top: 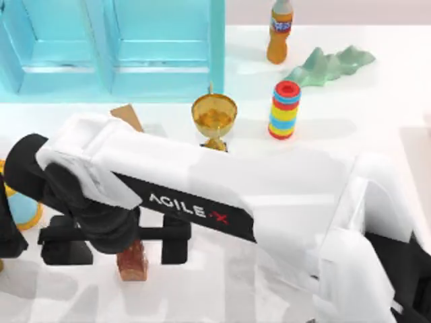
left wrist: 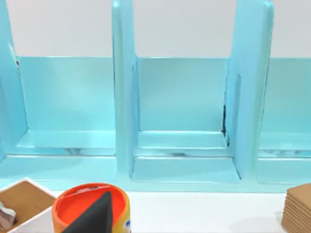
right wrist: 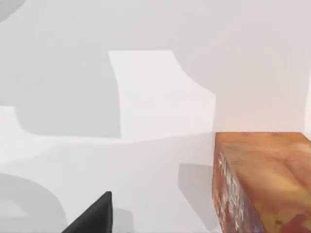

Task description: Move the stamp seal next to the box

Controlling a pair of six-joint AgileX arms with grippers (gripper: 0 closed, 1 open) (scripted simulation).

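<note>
The right gripper [top: 120,258] is in the lower left of the top view, low over the white table [top: 323,155]. Its two black fingers [top: 175,247] are wide apart, and the stamp seal [top: 133,261] stands upright on the table between them. In the right wrist view there is a clear strip of table between the one dark fingertip [right wrist: 92,218] and the glossy reddish-brown side of the seal [right wrist: 262,184], so the gripper does not clamp it.

The white right arm [top: 202,182] goes from the lower right corner of the top view across to the left. Just behind it, in the upper left part, one tan corner of the box [top: 126,116] shows, well apart from the seal. In the left wrist view the end of the box [left wrist: 297,208] is at the lower right, before the light-blue cabinet [left wrist: 184,97].

To the right of the box in the top view stands a gold trophy [top: 214,116], then a stack of coloured rings [top: 285,110] and, farther up, an orange bottle [top: 280,30]. The left arm [top: 8,232] is parked at the left edge of the top view.
</note>
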